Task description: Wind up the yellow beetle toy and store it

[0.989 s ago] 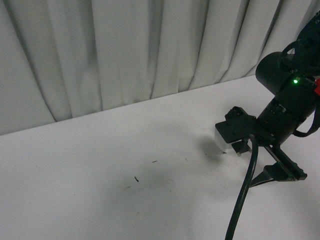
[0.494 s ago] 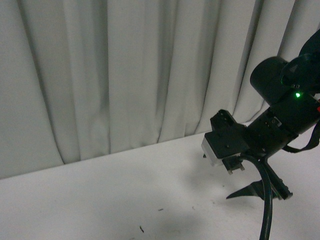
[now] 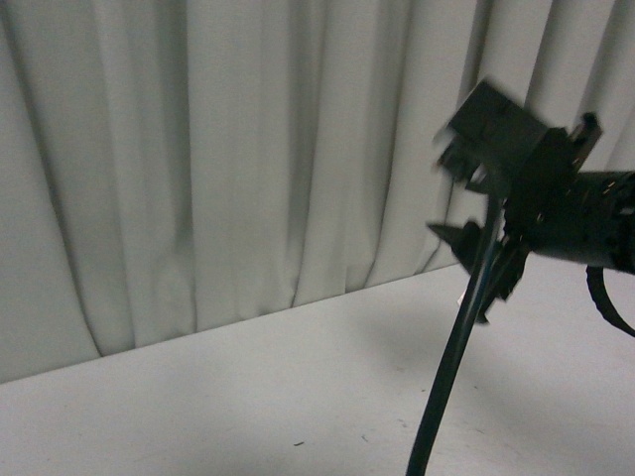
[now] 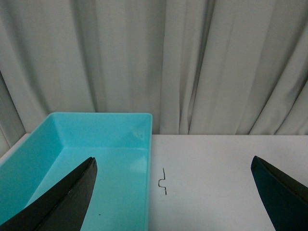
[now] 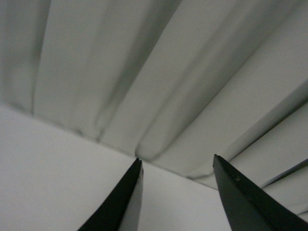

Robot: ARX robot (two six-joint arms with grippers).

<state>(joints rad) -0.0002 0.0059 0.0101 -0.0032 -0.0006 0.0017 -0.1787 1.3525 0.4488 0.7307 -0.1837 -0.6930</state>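
The yellow beetle toy is out of view in every frame. In the left wrist view my left gripper stands wide open with nothing between its dark fingers, over the white table and the near edge of a turquoise bin. My right gripper is open and empty too, pointing at the curtain where it meets the table. In the front view the right arm is raised at the right, blurred, in front of the curtain.
The turquoise bin holds nothing that shows. A small bent dark wire lies on the table beside it. A black cable hangs from the right arm. Grey-white curtain closes off the back of the table.
The right arm has lifted from near the table up in front of the curtain and turned. More curtain and less table show in the front view than before.
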